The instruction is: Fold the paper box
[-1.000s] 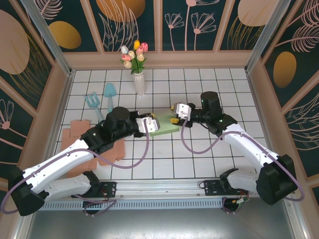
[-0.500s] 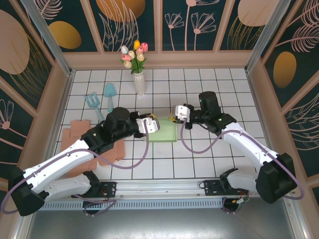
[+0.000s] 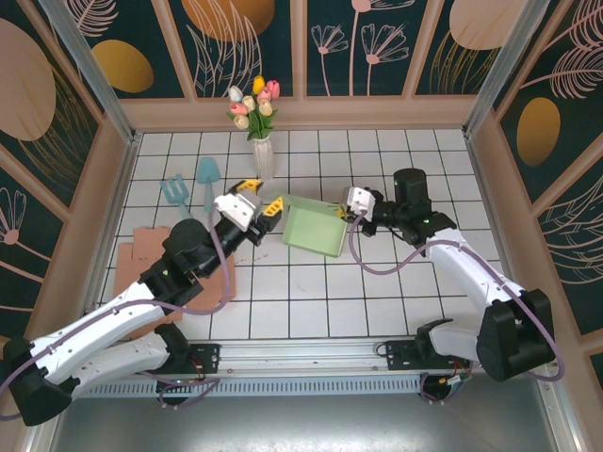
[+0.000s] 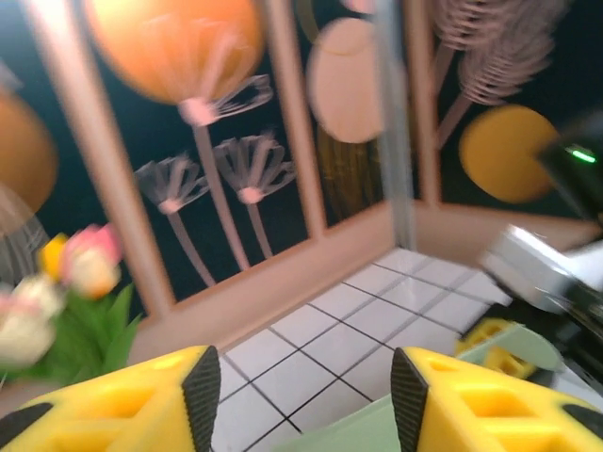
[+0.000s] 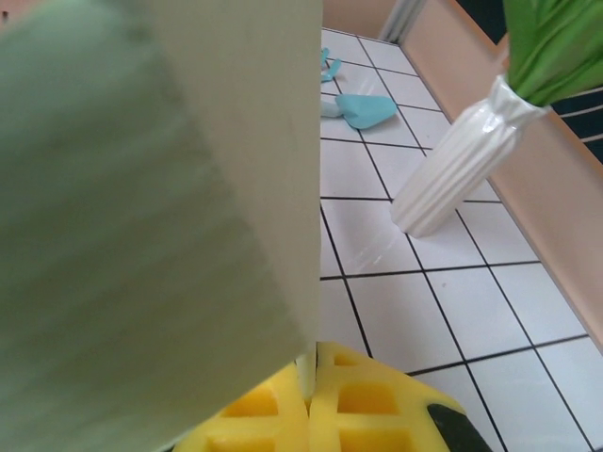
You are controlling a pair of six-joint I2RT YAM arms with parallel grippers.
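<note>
While the right tool [image 3: 351,215] is clamped on the right-hand edge of the pale green paper box [image 3: 314,229], the box sits near the middle of the white-tiled bench [image 3: 311,301], skewed to the tile lines. Whether its underside touches the tiles cannot be told from above.

Right wrist view: the yellow fingers [image 5: 358,405] are pressed together with the paper's edge caught between them. The green sheet [image 5: 141,188] rises from that grip close to the lens.

Left tool [image 3: 261,197]: jaws stand apart with nothing between them. It is just beside the left edge of the box, clear of it. In the left wrist view the two yellow fingers [image 4: 122,405] frame bare tiles, a strip of green paper [image 4: 349,428] lies below the gap, and the right tool [image 4: 537,273] appears at the far side.

Other items noted:
- A white vase [image 3: 263,155] of tulips [image 3: 254,102] stands at the back of the bench; it is upright and apart from the box.
- A teal shovel [image 3: 206,174] and a teal rake [image 3: 173,191] lie side by side at the left rear.
- Flat brown sheets [image 3: 141,250] rest at the left edge, partly under the left arm.
</note>
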